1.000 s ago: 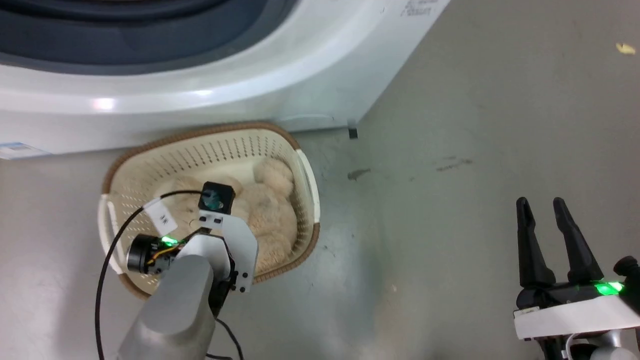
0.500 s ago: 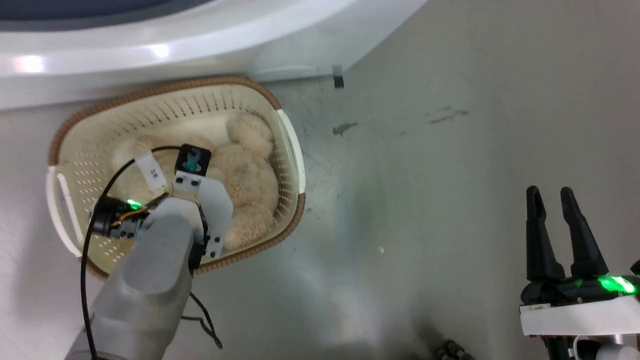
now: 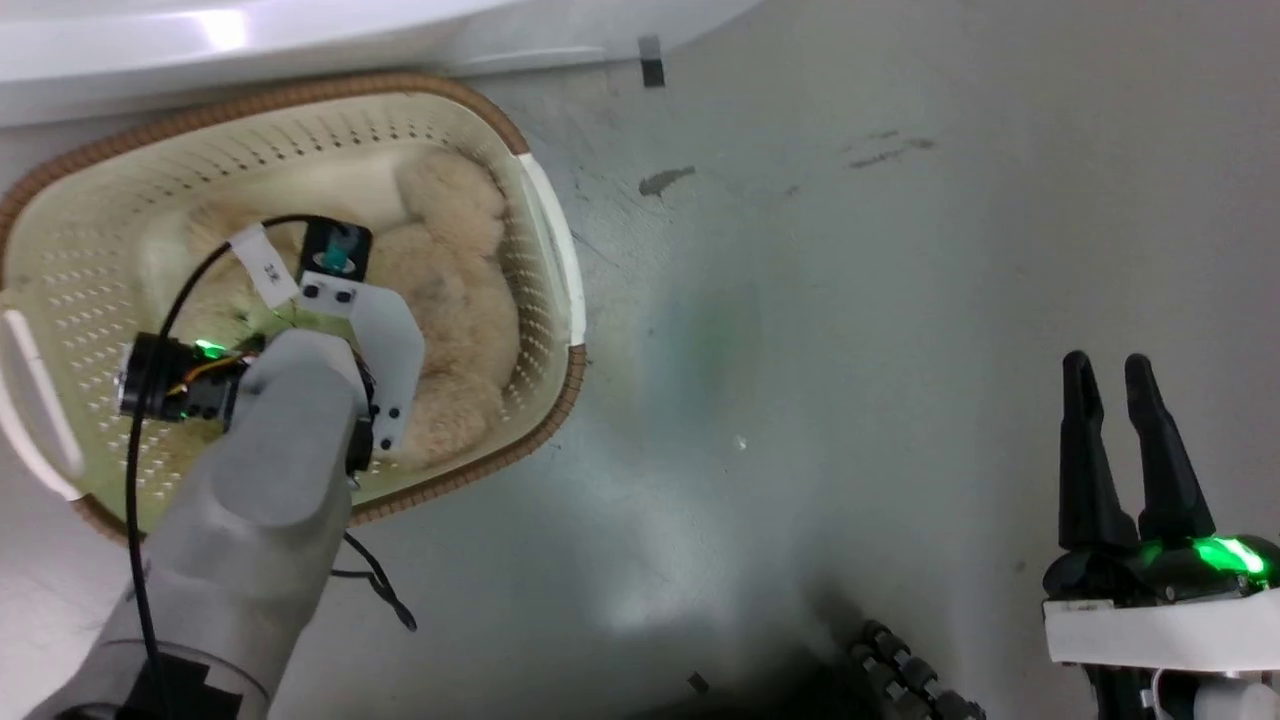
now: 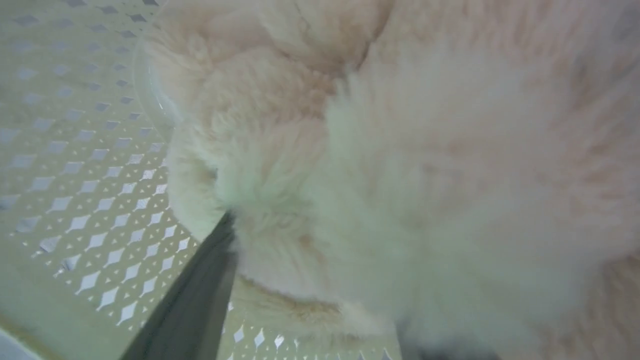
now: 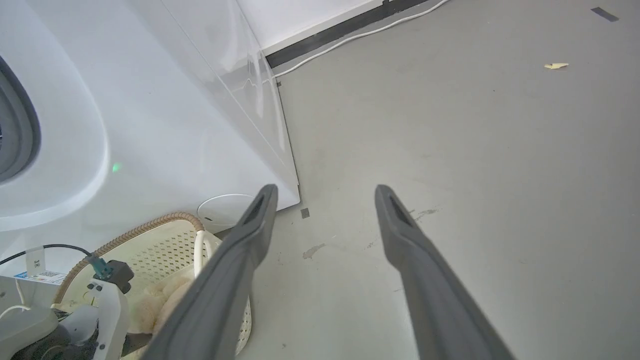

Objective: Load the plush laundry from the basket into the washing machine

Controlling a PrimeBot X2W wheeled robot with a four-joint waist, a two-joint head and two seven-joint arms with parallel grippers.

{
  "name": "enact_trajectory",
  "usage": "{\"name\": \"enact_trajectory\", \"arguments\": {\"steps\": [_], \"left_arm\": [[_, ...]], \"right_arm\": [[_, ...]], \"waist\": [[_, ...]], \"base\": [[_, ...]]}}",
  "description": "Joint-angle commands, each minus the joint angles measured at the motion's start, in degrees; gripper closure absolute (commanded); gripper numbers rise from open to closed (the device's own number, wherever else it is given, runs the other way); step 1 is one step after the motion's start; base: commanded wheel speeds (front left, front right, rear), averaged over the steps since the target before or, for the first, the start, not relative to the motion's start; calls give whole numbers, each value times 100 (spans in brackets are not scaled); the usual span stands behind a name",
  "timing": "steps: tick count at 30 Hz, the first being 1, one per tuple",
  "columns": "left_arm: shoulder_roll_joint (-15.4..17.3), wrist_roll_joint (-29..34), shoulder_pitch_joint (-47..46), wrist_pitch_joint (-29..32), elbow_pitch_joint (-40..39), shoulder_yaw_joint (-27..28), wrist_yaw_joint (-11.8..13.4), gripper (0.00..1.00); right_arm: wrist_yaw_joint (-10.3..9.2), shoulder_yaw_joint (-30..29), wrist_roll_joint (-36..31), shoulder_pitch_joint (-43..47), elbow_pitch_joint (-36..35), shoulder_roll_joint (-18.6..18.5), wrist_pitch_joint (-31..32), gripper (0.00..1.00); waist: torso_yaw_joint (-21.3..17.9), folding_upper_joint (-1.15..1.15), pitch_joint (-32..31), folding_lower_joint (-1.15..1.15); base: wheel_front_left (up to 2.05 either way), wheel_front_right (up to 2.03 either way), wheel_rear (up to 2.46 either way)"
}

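The plush laundry (image 3: 460, 270) lies in the cream basket (image 3: 545, 230), which stands on the floor against the white washing machine (image 3: 300, 40). My left arm reaches down into the basket, its wrist (image 3: 340, 300) over the plush. In the left wrist view my left gripper (image 4: 320, 225) is open and pressed into the fluffy plush (image 4: 400, 150); one finger (image 4: 200, 290) shows beside the basket wall (image 4: 75, 150), and fur hides the other. My right gripper (image 3: 1112, 365) hangs open over bare floor at the lower right, its fingertips (image 5: 322, 192) holding nothing.
The washer's white front (image 5: 150, 125) rises behind the basket rim (image 5: 150, 230). Grey floor stretches to the right, with a black tape mark (image 3: 651, 47), a dark stain (image 3: 665, 180) and a white cable (image 5: 360, 35) along the far wall.
The head view has shifted, so the washer and basket slid up and left in it. My left wrist stays over the plush in the basket. The right gripper remains open.
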Motion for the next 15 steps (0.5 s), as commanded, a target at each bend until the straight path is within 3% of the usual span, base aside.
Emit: {"name": "enact_trajectory", "arguments": {"steps": [1, 2, 3, 9, 15], "left_arm": [[50, -45, -151, 67, 119, -70, 10, 0], [61, -78, -181, 126, 145, -94, -12, 44], [69, -98, -213, 159, 153, -127, -35, 100], [66, -262, -394, 389, 212, -302, -121, 100], [32, -590, -342, 12, 196, -286, -128, 100]], "right_arm": [[4, 16, 88, -131, -56, -3, -59, 0], [4, 20, 117, -135, -63, -3, -72, 0], [4, 22, 145, -139, -69, -3, -83, 0], [4, 67, 346, -243, -78, -3, -155, 0], [5, 93, 489, -478, -28, -4, -220, 0]], "waist": [[-70, 0, 89, 0], [-92, 0, 126, 0], [-110, 0, 162, 0], [-160, 0, 309, 0], [-171, 0, 112, 0]], "base": [[0, 0, 0], [0, 0, 0], [0, 0, 0], [0, 0, 0], [0, 0, 0]]}}
